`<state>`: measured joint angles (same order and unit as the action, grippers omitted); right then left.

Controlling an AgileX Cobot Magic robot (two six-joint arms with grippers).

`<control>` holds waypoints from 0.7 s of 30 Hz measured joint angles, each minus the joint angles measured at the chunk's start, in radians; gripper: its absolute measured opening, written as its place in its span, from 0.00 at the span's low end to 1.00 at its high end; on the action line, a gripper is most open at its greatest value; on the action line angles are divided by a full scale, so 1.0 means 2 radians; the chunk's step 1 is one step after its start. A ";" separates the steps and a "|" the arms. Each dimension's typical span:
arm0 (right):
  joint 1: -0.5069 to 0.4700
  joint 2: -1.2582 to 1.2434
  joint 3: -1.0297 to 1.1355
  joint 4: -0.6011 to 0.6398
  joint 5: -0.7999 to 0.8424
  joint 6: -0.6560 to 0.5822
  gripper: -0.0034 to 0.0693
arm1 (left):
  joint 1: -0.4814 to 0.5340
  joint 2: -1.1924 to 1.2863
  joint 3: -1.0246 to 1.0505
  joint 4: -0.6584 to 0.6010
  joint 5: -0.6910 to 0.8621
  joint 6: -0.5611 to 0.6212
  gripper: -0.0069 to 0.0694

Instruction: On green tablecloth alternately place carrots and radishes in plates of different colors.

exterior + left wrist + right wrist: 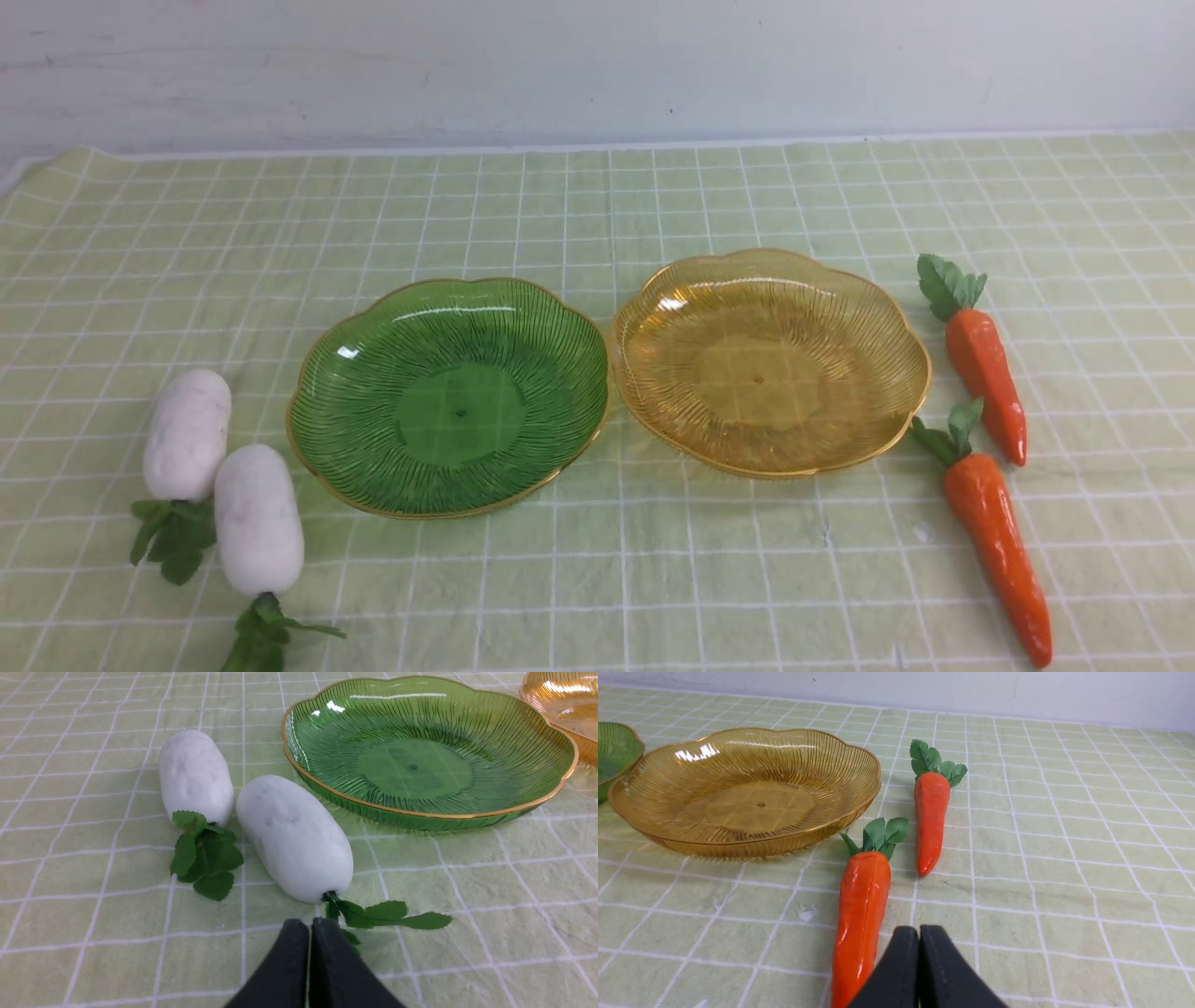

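Observation:
On the green tablecloth (597,205) a green plate (448,397) and an amber plate (770,359) stand side by side, both holding nothing. Two white radishes (187,434) (258,519) lie left of the green plate, leaves toward me. Two carrots (982,364) (997,541) lie right of the amber plate, leaves pointing away. My left gripper (310,926) is shut and empty, just short of the nearer radish's (294,837) leaves. My right gripper (919,933) is shut and empty, beside the nearer carrot (861,914). Neither gripper shows in the front view.
A pale wall (597,65) rises behind the table's far edge. The cloth's left edge (19,173) shows at the far left corner. A small white scrap (805,912) lies on the cloth near the nearer carrot.

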<state>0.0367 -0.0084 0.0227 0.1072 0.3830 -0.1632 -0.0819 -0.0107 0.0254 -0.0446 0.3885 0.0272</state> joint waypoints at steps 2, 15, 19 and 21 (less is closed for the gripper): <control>0.000 0.000 0.000 0.024 0.000 0.010 0.03 | 0.000 0.000 0.000 0.000 0.000 0.000 0.08; 0.000 0.000 0.003 0.474 -0.043 0.144 0.03 | 0.000 0.000 0.000 0.007 0.000 -0.001 0.08; 0.000 0.000 0.003 0.505 -0.047 0.139 0.03 | 0.000 0.000 0.000 -0.106 -0.001 -0.084 0.08; 0.000 0.000 0.003 0.510 -0.049 0.120 0.03 | 0.000 0.000 0.000 -0.215 -0.001 -0.144 0.08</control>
<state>0.0367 -0.0084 0.0295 1.1279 0.2846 0.0773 -0.0819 -0.0107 0.0254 -0.4744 0.3874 -0.2618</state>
